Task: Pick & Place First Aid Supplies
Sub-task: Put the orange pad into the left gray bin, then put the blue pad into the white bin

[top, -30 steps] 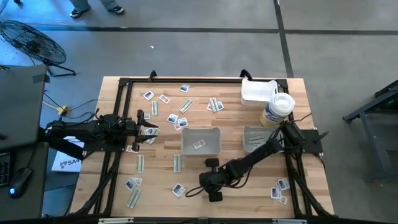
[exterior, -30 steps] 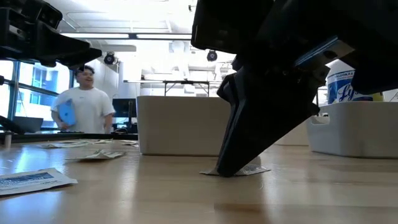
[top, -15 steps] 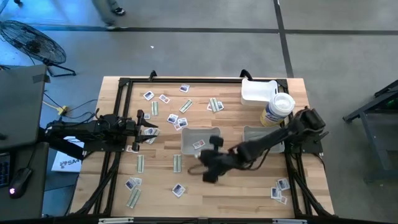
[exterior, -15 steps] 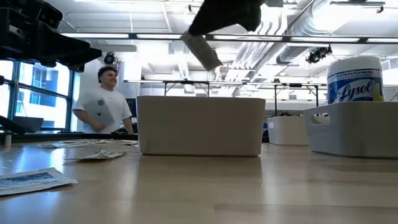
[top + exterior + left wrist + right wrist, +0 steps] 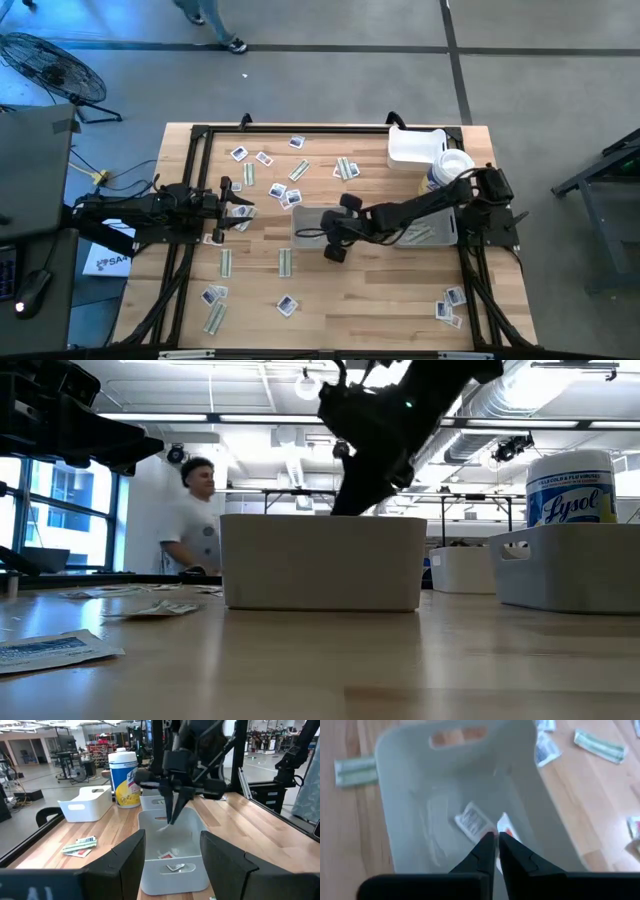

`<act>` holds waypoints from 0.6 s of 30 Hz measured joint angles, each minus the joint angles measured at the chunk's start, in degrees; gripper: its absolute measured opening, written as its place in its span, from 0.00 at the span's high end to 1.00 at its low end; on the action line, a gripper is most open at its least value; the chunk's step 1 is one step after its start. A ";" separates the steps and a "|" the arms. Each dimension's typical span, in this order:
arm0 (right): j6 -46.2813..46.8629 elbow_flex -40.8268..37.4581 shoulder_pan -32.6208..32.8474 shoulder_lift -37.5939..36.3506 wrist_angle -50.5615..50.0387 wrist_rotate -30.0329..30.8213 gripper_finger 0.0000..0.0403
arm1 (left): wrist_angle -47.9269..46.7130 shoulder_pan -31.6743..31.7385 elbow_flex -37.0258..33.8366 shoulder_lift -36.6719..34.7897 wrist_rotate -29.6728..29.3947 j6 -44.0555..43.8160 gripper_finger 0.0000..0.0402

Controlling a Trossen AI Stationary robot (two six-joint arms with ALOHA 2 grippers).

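My right gripper (image 5: pixel 328 236) hangs over the grey tray (image 5: pixel 300 240) in the middle of the table, fingers slanting down into it (image 5: pixel 172 820), open by a narrow gap (image 5: pixel 496 840) with a small white packet still at their tips. One other white packet lies in the tray under it. More first aid supplies lie flat on the wood: white packets (image 5: pixel 263 158) (image 5: pixel 287 305) and green-grey strips (image 5: pixel 346 168) (image 5: pixel 286 262). My left gripper (image 5: pixel 245 205) waits open at the table's left, pointing level at the tray (image 5: pixel 170 880).
A second grey tray (image 5: pixel 405 215) lies partly under my right arm. A white bin (image 5: pixel 415 148) and a white wipes bottle (image 5: pixel 452 170) stand at the far right. Black frame rails (image 5: pixel 200 140) run along the table's edges. A person (image 5: pixel 195 520) walks in the room behind.
My right gripper has risen from the table's near part, lifting a small packet clear, and swung toward the far edge until it hangs over the middle tray, tipping and rolling as it went. The packet seen below its fingers half a second ago still hangs there.
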 joint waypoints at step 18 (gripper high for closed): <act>7.97 14.78 16.93 -3.30 -17.20 -1.01 0.77 | 0.02 -0.02 0.00 -0.02 -0.02 0.00 0.54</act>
